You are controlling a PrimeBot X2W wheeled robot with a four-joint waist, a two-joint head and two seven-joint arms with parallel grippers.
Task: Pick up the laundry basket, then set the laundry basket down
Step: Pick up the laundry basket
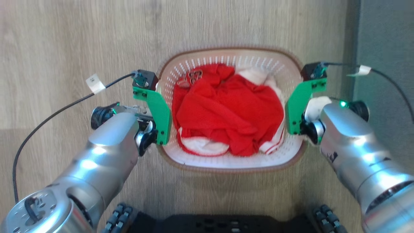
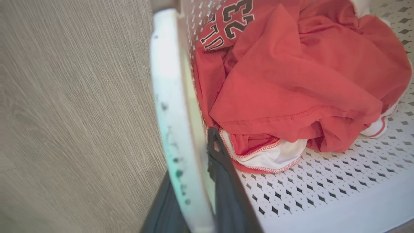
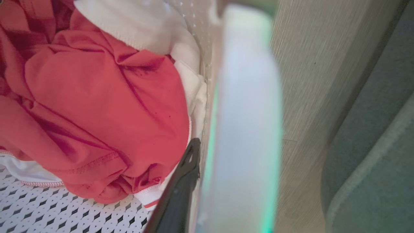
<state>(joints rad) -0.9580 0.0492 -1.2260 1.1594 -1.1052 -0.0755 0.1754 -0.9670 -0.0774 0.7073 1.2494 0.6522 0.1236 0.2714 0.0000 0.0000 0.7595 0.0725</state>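
The laundry basket (image 1: 226, 160) is sitting squarely in front of the robot, over the wooden floor (image 1: 64, 48). From here I cannot tell whether it is resting on the boards or hanging just above them. Red and white clothes (image 1: 226, 110) are piled loosely inside.

The left hand (image 2: 197, 174) is gripping the basket's side. One dark finger (image 2: 223, 181) is lying inside against the wall and the other is outside, with the white handle (image 2: 171, 106) pinched between them. The right hand (image 3: 223, 168) is doing the same on the opposite side, I think. Its inner finger (image 3: 181, 187) is pressing the wall, but the outer one is hidden behind the blurred right handle (image 3: 249, 113).

The grips are thin pinches on smooth plastic. If one arm is rising faster than the other, the basket could tilt, a handle could slide out, and the clothes could spill. The walls may also flex if the hands are pulling apart. Something grey (image 1: 385, 38) is lying close to the right arm, so a sideways swing could brush it.
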